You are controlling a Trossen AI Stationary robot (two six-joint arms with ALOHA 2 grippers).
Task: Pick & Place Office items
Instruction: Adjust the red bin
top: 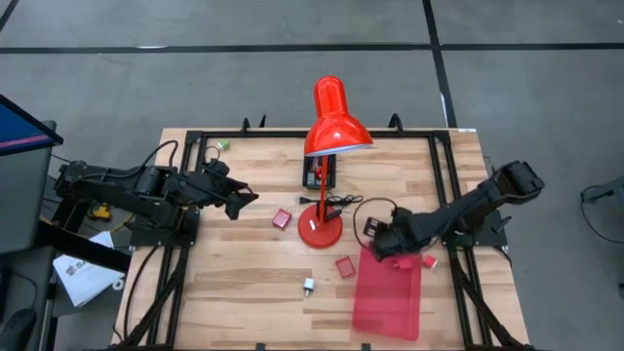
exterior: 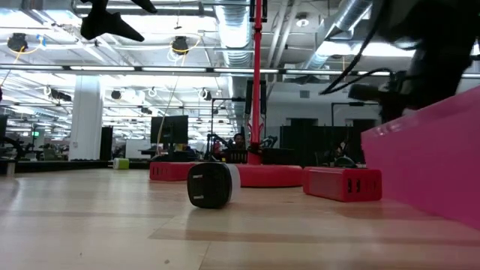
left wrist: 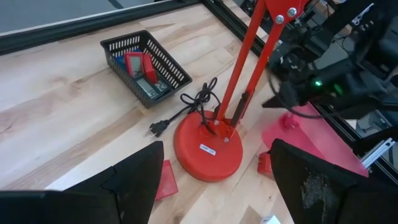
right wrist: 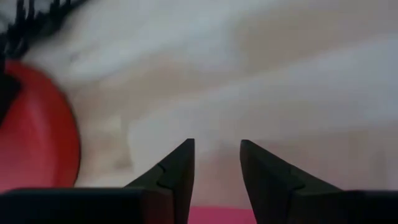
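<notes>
The right gripper (top: 378,244) was held low over the far edge of the red tray (top: 388,297), its fingers narrowly parted with nothing seen between them, probably to grip the tray. The left gripper (top: 239,200), spread wide, was parked apart, while red blocks (top: 282,218) and a black-and-white adapter (top: 308,285) lay loose beside the desk lamp (top: 327,136).

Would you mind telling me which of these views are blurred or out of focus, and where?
Right wrist view: the table and the red lamp base are smeared, only the right gripper reads crisp. Low view: the black plug is sharp, the pink tray close by is soft. Left wrist view: the left gripper is slightly soft, the black basket clear. High view: evenly sharp.
</notes>
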